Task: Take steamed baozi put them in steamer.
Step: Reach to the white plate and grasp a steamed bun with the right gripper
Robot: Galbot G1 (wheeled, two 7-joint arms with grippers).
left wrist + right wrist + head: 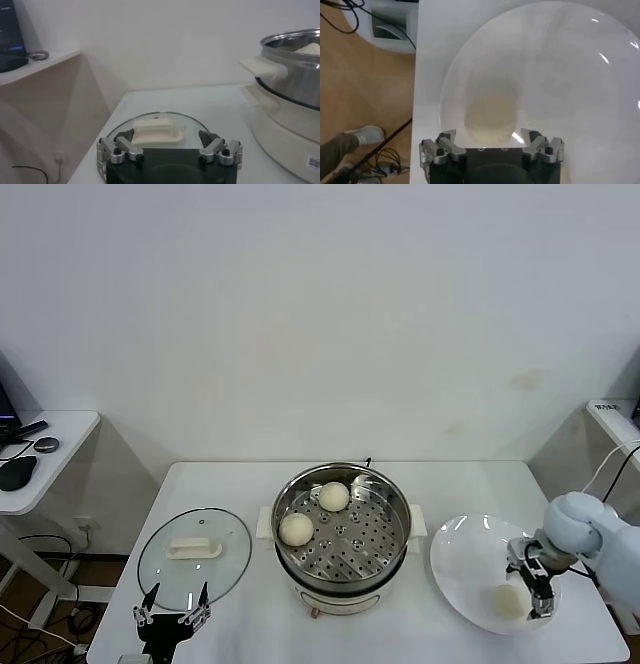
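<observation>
The steamer (380, 549) stands at the table's middle and holds two baozi, one at the back (334, 496) and one at the left (296, 529). A third baozi (508, 601) lies on the white plate (462, 559) to the right. My right gripper (531, 587) is open, just above and beside that baozi. In the right wrist view the baozi (490, 114) lies just ahead of the open right gripper (491, 138), with nothing held. My left gripper (172, 616) is open and empty at the front left. A fourth baozi is not in view.
The glass lid (222, 572) with a cream handle (194, 548) lies left of the steamer, right in front of the left gripper (170, 138). The left wrist view shows the steamer's wall (292, 75). A side table (60, 446) stands far left.
</observation>
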